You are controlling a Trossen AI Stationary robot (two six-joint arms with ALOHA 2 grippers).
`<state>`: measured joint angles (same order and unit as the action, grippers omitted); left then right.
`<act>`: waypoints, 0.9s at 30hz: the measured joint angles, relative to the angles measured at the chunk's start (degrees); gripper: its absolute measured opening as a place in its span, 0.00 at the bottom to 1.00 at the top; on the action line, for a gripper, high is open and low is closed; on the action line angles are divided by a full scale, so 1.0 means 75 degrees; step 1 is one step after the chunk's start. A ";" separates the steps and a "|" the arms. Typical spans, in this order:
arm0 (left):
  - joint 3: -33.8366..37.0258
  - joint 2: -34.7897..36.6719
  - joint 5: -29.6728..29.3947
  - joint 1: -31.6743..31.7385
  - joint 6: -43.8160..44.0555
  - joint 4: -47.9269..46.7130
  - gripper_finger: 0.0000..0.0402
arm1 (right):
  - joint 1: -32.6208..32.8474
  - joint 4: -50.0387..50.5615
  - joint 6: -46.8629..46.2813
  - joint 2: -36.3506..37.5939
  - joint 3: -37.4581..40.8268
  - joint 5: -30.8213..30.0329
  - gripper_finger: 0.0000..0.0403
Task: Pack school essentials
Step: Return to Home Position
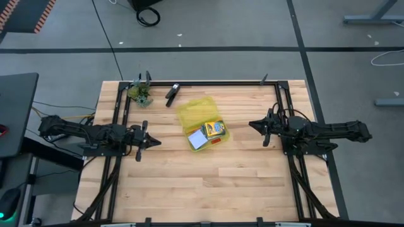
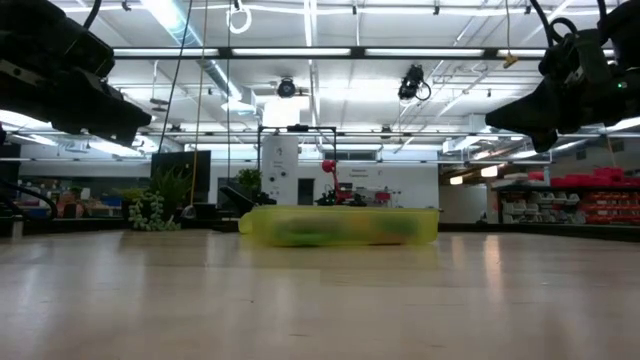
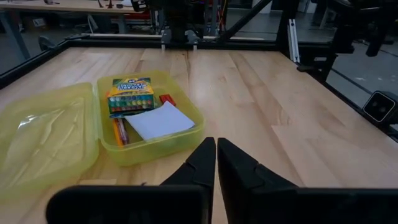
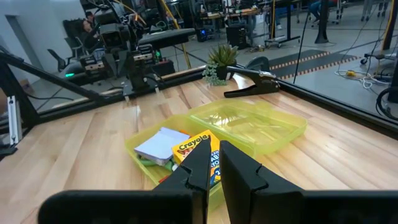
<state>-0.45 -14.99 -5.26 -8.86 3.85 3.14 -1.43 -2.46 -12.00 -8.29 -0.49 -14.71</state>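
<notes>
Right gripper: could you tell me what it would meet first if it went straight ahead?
Probably the yellow box, near its crayon pack; the right gripper hangs above the table, so it might pass over.

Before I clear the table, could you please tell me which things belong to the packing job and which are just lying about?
Belong to the job: yellow box with its lid open; in it the crayon box, notepad, red eraser and orange pencil; left gripper and right gripper, one on either side of the box.

Just lying about: black clip and small plant, both outside the box.
</notes>
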 joint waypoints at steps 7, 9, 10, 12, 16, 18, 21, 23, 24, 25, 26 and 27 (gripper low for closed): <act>0.0000 0.0000 -0.0001 0.0001 -0.0004 0.0002 0.04 | 0.0000 0.0003 0.0002 0.0000 0.0000 0.0001 0.10; 0.0000 -0.0002 0.0000 0.0001 0.0000 0.0002 0.04 | 0.0000 0.0003 0.0002 0.0001 0.0000 0.0001 0.10; 0.0000 -0.0002 0.0000 0.0000 -0.0005 0.0000 0.04 | 0.0000 0.0003 0.0002 0.0000 0.0000 0.0001 0.10; 0.0000 -0.0003 -0.0002 0.0000 -0.0002 0.0002 0.05 | 0.0000 0.0003 0.0002 0.0002 0.0000 0.0001 0.10; 0.0000 -0.0002 -0.0002 0.0000 -0.0004 0.0002 0.06 | 0.0000 0.0003 0.0002 0.0000 0.0000 0.0001 0.10; 0.0000 -0.0003 -0.0003 0.0000 -0.0002 0.0002 0.07 | 0.0000 0.0003 0.0002 0.0000 0.0000 0.0001 0.10; 0.0000 -0.0003 -0.0003 0.0002 -0.0001 0.0001 0.06 | 0.0000 0.0003 0.0002 0.0001 0.0000 0.0001 0.10; 0.0000 -0.0003 -0.0001 0.0002 -0.0006 0.0002 0.05 | 0.0000 0.0003 0.0002 0.0000 0.0000 0.0001 0.10; 0.0000 -0.0002 -0.0003 0.0002 -0.0005 0.0002 0.05 | 0.0000 0.0003 0.0002 0.0001 0.0000 0.0001 0.10; 0.0000 -0.0002 -0.0002 0.0001 -0.0002 0.0002 0.05 | 0.0000 0.0004 0.0002 0.0001 0.0000 0.0001 0.10; 0.0000 0.0000 -0.0003 0.0000 -0.0002 0.0002 0.04 | 0.0000 0.0003 0.0002 0.0000 0.0000 0.0000 0.10; 0.0000 -0.0001 -0.0003 0.0003 -0.0003 0.0001 0.04 | 0.0000 0.0003 0.0002 0.0001 0.0000 0.0001 0.10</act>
<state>-0.45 -14.99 -5.28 -8.84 3.83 3.15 -1.43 -2.44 -11.99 -8.29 -0.49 -14.70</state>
